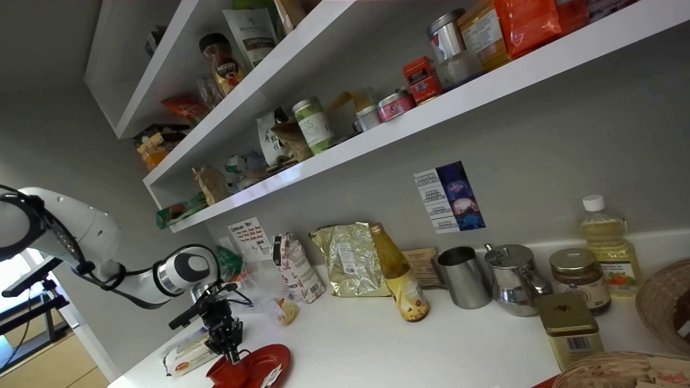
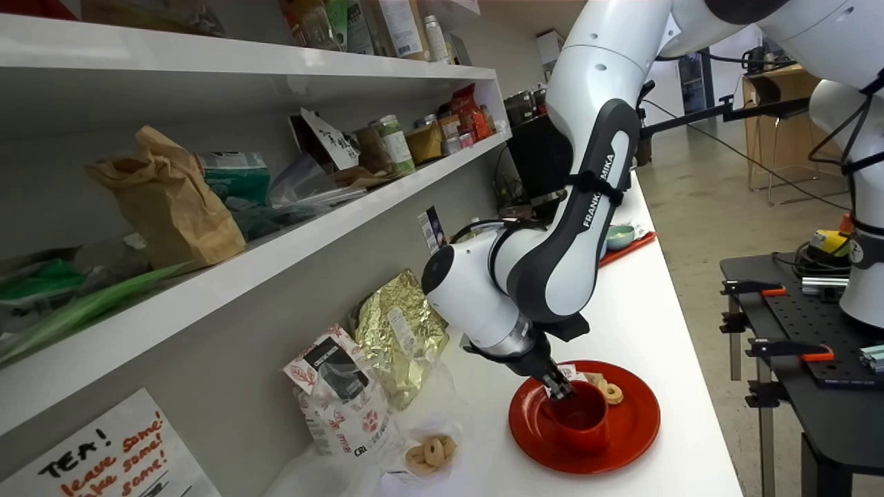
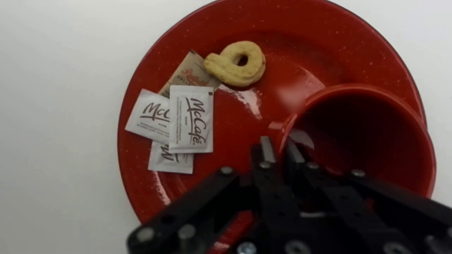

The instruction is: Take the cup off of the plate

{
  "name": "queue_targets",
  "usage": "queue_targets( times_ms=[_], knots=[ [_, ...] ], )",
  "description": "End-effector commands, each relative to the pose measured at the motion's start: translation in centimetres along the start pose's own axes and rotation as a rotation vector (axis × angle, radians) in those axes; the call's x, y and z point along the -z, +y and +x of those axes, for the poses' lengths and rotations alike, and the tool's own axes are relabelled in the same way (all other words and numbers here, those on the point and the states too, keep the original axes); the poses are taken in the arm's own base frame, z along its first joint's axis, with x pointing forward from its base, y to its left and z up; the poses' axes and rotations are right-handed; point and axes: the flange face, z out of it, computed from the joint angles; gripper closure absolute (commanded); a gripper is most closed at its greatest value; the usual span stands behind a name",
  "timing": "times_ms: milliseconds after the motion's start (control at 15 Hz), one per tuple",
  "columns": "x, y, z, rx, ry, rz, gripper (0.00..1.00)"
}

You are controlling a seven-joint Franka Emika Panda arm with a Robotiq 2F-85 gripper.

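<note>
A red cup (image 3: 367,134) stands upright on the round glossy red plate (image 3: 353,46), at the plate's right side in the wrist view. The cup (image 1: 229,374) (image 2: 587,435) and the plate (image 1: 277,355) (image 2: 632,407) show in both exterior views. My gripper (image 3: 280,151) is partly open, its fingers close together around the cup's rim, one inside the cup and one outside. A narrow gap shows between fingers and rim. In both exterior views the gripper (image 1: 233,358) (image 2: 559,386) points down at the rim. The cup's rim is partly hidden by the fingers.
Paper packets (image 3: 190,121) and a ring-shaped snack (image 3: 243,63) lie on the plate. A patterned bag (image 2: 345,393), a gold foil bag (image 2: 400,338) and a bag of ring snacks (image 2: 431,452) stand nearby. A white package (image 1: 188,353) lies beside the gripper. A shelf (image 1: 323,167) overhangs the counter.
</note>
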Motion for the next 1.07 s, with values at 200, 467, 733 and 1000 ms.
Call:
queue_targets(
  times_ms=[200,467,733,1000],
  knots=[
    [3.8,-4.0,3.1,-0.044,0.058,-0.009,0.98],
    [6.4,-5.9,4.1,-0.074,0.111,-0.018,0.98],
    [7.5,-7.3,4.7,-0.074,0.120,-0.015,0.98],
    [7.2,-10.4,5.1,-0.049,0.103,-0.007,0.98]
  ],
)
